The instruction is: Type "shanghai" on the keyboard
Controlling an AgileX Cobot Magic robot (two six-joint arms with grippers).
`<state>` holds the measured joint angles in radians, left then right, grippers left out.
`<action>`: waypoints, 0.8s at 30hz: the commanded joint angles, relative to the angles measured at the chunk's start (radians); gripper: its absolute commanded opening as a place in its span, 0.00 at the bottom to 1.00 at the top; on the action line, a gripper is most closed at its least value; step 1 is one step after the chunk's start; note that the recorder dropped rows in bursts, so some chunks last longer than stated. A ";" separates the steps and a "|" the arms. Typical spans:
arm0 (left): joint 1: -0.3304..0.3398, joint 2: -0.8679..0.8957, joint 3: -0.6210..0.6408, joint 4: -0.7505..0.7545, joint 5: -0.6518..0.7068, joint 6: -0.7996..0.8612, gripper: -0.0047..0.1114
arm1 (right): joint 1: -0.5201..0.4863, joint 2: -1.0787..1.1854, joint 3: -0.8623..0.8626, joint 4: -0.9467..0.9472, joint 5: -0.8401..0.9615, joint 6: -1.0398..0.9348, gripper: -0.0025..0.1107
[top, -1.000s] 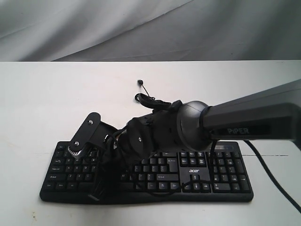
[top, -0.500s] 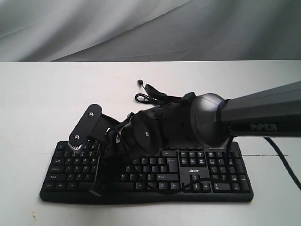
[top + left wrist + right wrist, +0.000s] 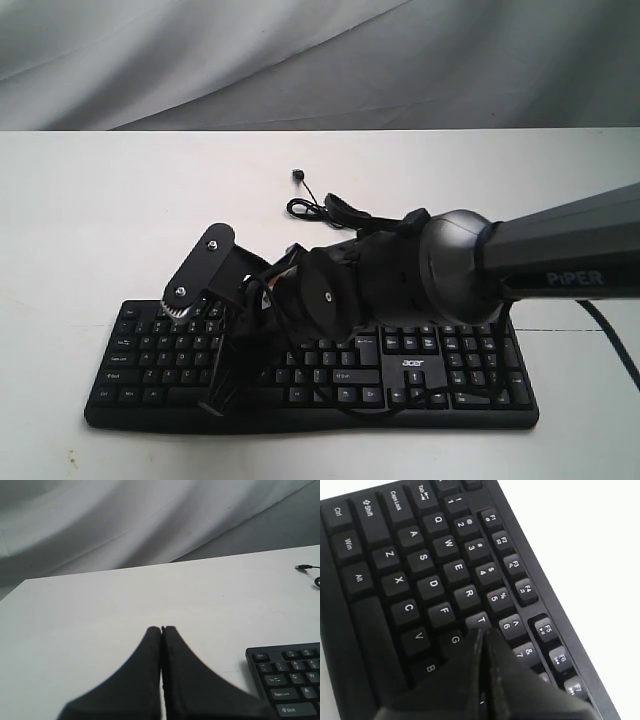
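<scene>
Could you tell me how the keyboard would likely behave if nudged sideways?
The keyboard is wide, flat plastic, so probably stiff and unlikely to tip. On the smooth white table it may slide. Its thin cable looks floppy.

The white surface (image 3: pixel 90 210) is flat and matte. A black full-size keyboard (image 3: pixel 470 372) lies flat on it toward 6 o'clock, its long side running from 9 to 3, with white legends and an "acer" logo facing up. Beyond the keyboard's far edge, at about 12 o'clock, a thin black cable (image 3: pixel 318 209) lies in a loose coil on the surface. Its plug (image 3: pixel 297 176) rests at 11 o'clock of the coil, well apart from the keys.
</scene>
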<state>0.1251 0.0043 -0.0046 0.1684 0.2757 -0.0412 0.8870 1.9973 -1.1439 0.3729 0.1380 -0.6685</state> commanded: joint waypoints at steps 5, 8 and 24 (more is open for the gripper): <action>-0.007 -0.004 0.005 -0.002 -0.010 -0.004 0.04 | -0.002 -0.011 0.006 0.013 0.016 0.003 0.02; -0.007 -0.004 0.005 -0.002 -0.010 -0.004 0.04 | 0.001 -0.011 0.022 0.015 0.004 0.003 0.02; -0.007 -0.004 0.005 -0.002 -0.010 -0.004 0.04 | 0.001 0.032 0.038 0.023 -0.053 -0.003 0.02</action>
<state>0.1251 0.0043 -0.0046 0.1684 0.2757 -0.0412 0.8870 2.0144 -1.1027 0.3924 0.0954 -0.6646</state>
